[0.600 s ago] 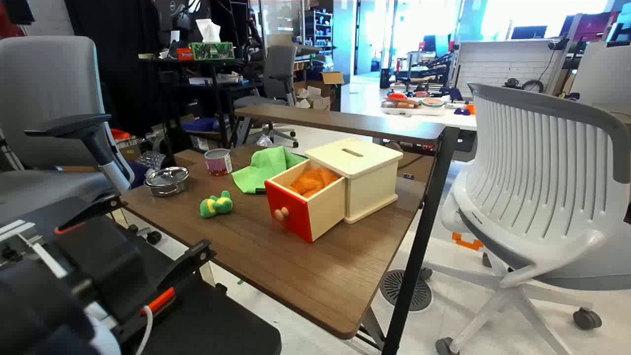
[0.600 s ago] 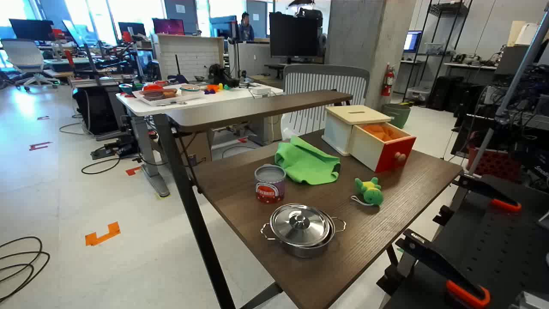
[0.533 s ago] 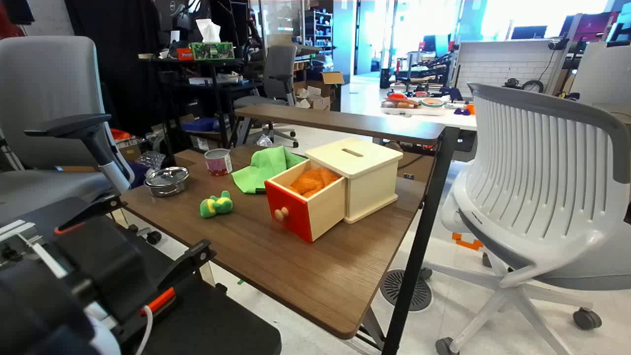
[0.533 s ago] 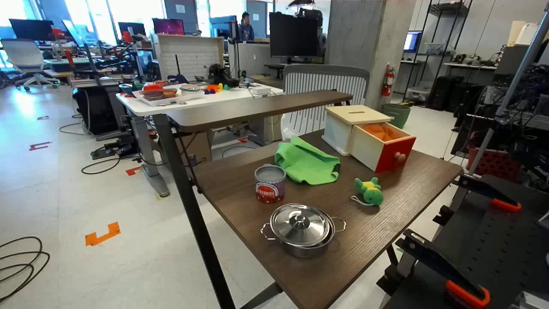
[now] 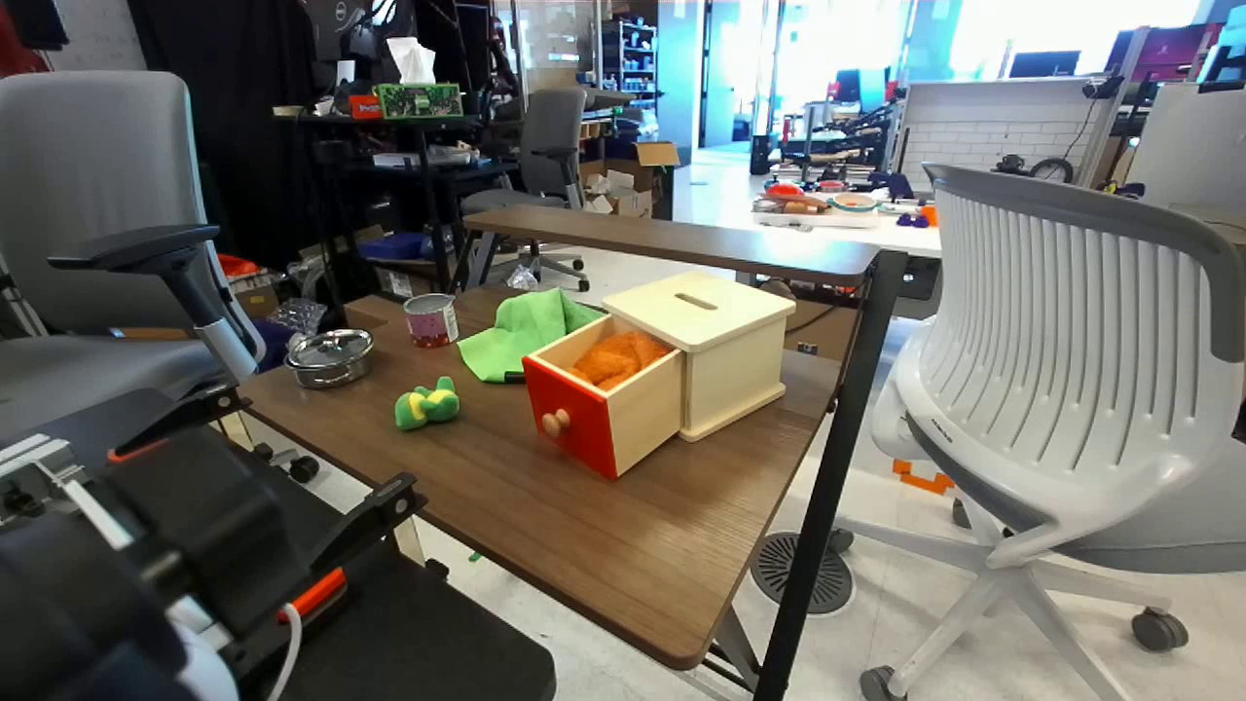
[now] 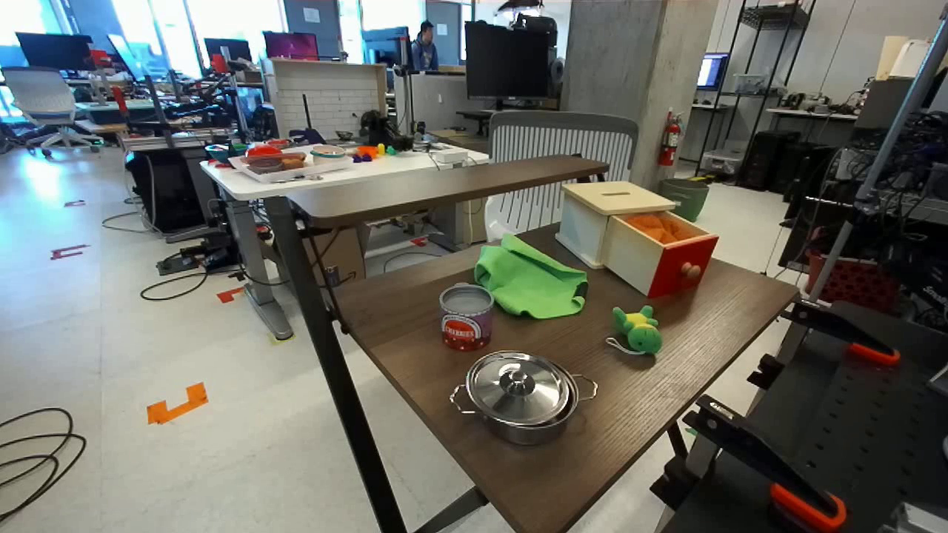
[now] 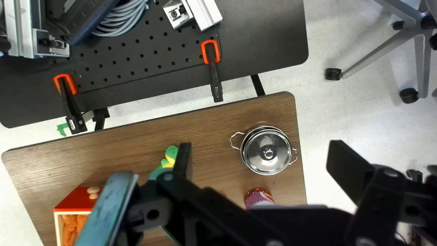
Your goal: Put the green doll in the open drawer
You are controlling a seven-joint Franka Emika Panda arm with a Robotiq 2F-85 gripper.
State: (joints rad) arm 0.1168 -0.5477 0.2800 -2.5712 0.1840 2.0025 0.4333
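The green doll [image 5: 426, 404], a small plush with a yellow middle, lies on the brown table in both exterior views [image 6: 638, 332]. In the wrist view the doll [image 7: 170, 153] is partly hidden behind a gripper finger. The open drawer [image 5: 571, 424] has a red front with a wooden knob and pale wooden walls. It sticks out of a pale wooden box [image 5: 735, 375] and holds orange fuzzy cloth. It also shows in an exterior view [image 6: 681, 268] and at the lower left of the wrist view [image 7: 75, 200]. My gripper [image 7: 261, 153] is wide open and empty, high above the table. It is out of the second exterior view.
A lidded metal pot [image 6: 522, 396], a cherries can [image 6: 466, 317] and a crumpled green cloth [image 6: 529, 280] stand or lie on the table. A raised brown shelf [image 5: 672, 239] runs along its back. Clamps [image 7: 213, 73] sit on the black base table's edge [image 7: 153, 85].
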